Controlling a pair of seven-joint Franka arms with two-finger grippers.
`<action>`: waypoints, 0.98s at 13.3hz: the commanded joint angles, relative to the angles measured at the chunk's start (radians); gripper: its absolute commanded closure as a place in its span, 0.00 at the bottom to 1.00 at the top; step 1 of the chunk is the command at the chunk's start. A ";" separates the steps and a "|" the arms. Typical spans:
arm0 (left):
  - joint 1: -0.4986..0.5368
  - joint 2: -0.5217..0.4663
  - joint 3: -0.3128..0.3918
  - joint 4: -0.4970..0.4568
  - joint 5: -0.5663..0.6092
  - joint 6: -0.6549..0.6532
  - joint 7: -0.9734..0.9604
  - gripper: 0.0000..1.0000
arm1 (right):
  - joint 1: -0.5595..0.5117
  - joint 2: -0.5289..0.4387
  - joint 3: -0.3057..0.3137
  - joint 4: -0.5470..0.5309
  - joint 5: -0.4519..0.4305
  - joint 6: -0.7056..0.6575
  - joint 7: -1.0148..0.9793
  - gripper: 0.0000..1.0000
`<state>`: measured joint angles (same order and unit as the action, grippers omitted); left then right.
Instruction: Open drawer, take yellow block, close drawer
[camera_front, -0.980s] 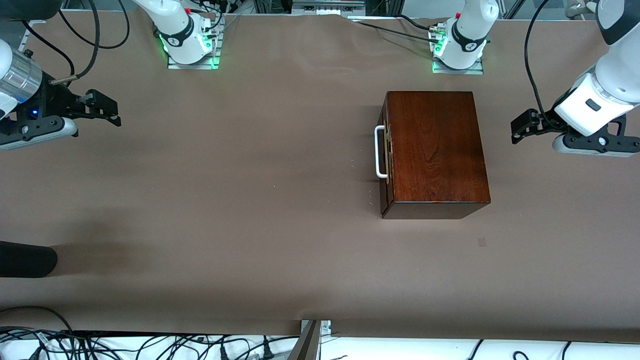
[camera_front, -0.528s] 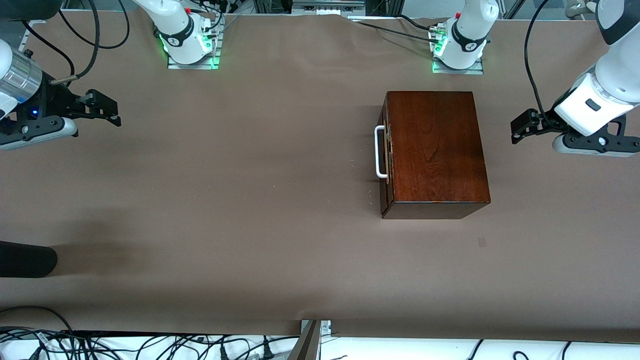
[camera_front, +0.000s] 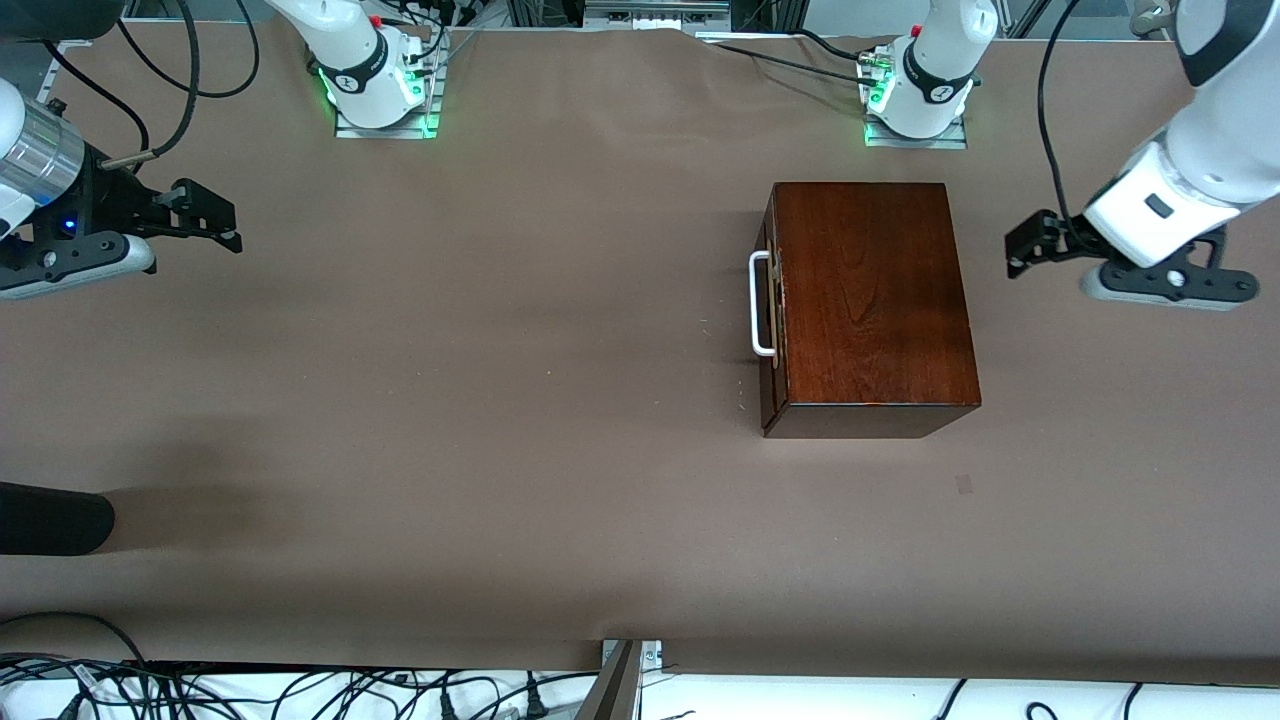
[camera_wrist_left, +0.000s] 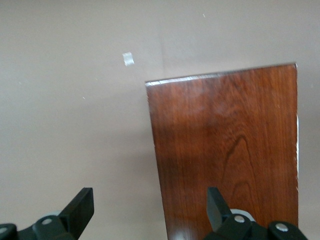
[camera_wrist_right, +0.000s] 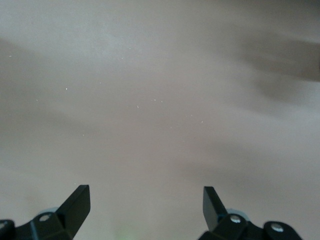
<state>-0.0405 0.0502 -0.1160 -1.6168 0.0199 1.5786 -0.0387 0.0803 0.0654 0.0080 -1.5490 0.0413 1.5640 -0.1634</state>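
- Drawer (camera_front: 768, 305) sits shut in the mahogany box (camera_front: 870, 300), white handle (camera_front: 759, 303) facing the right arm's end of the table (camera_front: 450, 420).
- Left gripper (camera_front: 1022, 250) hangs over the table just beside the box, fingers (camera_wrist_left: 80, 207) spread wide, holding nothing.
- Right gripper (camera_front: 215, 215) waits over bare table at its own end, fingers (camera_wrist_right: 75, 205) wide apart, nothing between them.
- Yellow block isn't visible.

Brown paper-covered table (camera_front: 450, 400), tangled black cables (camera_front: 300, 690) on white floor along its near edge.
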 joint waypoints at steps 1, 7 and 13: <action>-0.004 0.013 -0.089 0.035 -0.023 -0.042 0.000 0.00 | -0.013 -0.013 0.012 0.001 -0.014 -0.013 0.008 0.00; -0.149 0.229 -0.171 0.230 -0.021 -0.066 -0.180 0.00 | -0.011 -0.013 0.017 0.003 -0.009 -0.006 0.008 0.00; -0.358 0.379 -0.171 0.215 0.067 0.098 -0.659 0.00 | -0.011 -0.010 0.013 0.009 -0.004 -0.015 0.015 0.00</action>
<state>-0.3306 0.3692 -0.2905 -1.4380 0.0274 1.6629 -0.5846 0.0802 0.0653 0.0107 -1.5420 0.0413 1.5627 -0.1625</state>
